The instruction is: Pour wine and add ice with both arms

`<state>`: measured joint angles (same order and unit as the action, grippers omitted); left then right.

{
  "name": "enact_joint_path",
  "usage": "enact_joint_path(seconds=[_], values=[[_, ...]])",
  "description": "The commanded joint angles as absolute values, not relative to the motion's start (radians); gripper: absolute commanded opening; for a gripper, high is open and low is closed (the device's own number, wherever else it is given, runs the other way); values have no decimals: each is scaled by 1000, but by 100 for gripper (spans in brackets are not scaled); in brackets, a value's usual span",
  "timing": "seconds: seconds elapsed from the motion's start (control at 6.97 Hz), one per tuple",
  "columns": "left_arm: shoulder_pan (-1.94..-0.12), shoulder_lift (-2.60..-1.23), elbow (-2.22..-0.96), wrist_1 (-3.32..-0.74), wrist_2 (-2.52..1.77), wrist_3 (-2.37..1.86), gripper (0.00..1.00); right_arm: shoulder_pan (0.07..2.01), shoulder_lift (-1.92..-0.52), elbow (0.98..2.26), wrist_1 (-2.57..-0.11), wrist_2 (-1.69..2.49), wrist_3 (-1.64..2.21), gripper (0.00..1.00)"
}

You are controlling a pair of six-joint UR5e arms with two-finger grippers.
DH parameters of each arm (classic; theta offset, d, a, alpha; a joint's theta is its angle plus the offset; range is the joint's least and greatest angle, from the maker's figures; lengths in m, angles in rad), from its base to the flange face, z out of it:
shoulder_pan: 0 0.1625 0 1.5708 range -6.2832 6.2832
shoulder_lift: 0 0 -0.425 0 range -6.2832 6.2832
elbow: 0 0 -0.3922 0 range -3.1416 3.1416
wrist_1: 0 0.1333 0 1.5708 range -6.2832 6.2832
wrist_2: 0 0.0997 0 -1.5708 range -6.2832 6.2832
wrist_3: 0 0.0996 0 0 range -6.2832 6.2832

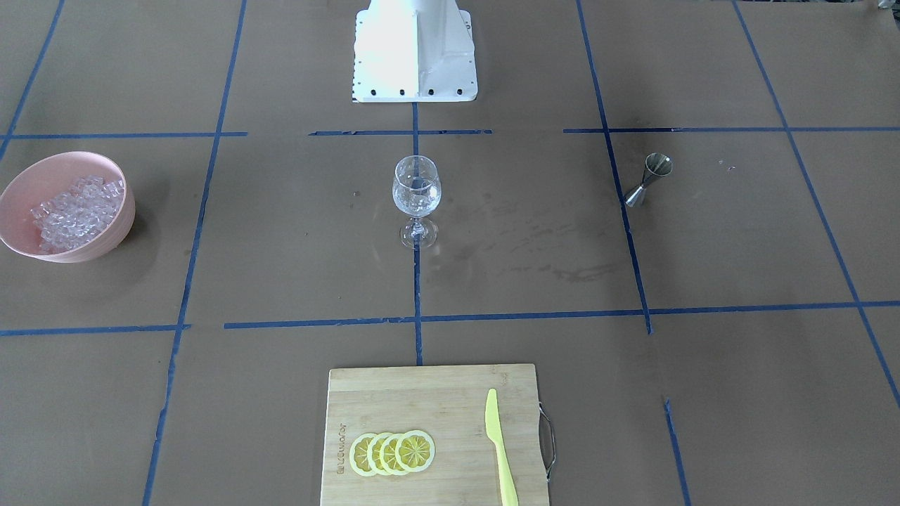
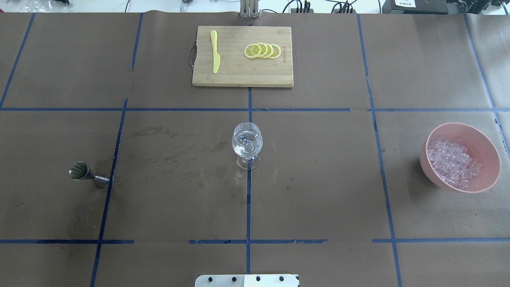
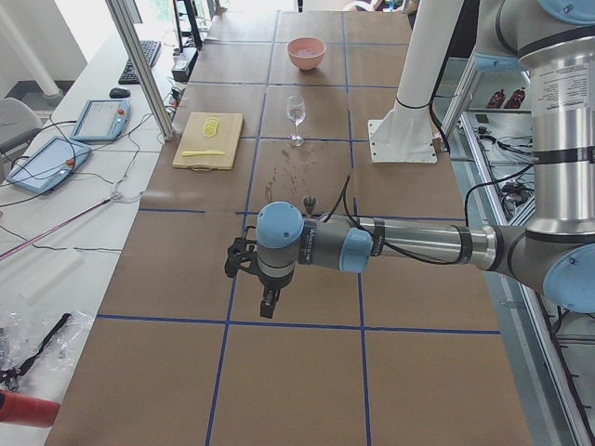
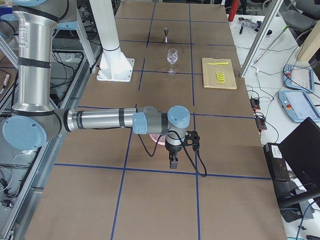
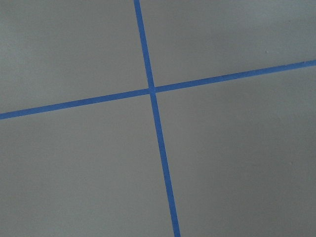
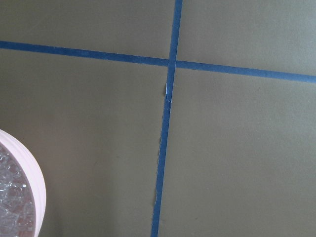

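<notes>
You find ice: heap of small clear cubes, filling pink bowl on robot's right side of table. Wine glass stands upright at table centre, on blue tape line, well apart from bowl; what is inside, you cannot tell. Left arm stretched level above table, left gripper pointing down over bare paper. Right arm in same pose at other end, right gripper pointing down near bowl. State of jaws: not possible to judge.
</notes>
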<state>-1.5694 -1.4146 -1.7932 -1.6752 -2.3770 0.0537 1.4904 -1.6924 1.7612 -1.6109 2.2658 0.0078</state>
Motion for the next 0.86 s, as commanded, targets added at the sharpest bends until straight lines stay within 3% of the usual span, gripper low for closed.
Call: enact_joint_path(seconds=[0.0,0.72], values=[[-1571,-1411,-1793,-1675,-2376,54,100,1534,-1739,1759,-1611,2278,6,100],[-1572,-1401,-1796,-1674,-2376,54,100,1539,-1741,1743,-1603,2278,5,100]])
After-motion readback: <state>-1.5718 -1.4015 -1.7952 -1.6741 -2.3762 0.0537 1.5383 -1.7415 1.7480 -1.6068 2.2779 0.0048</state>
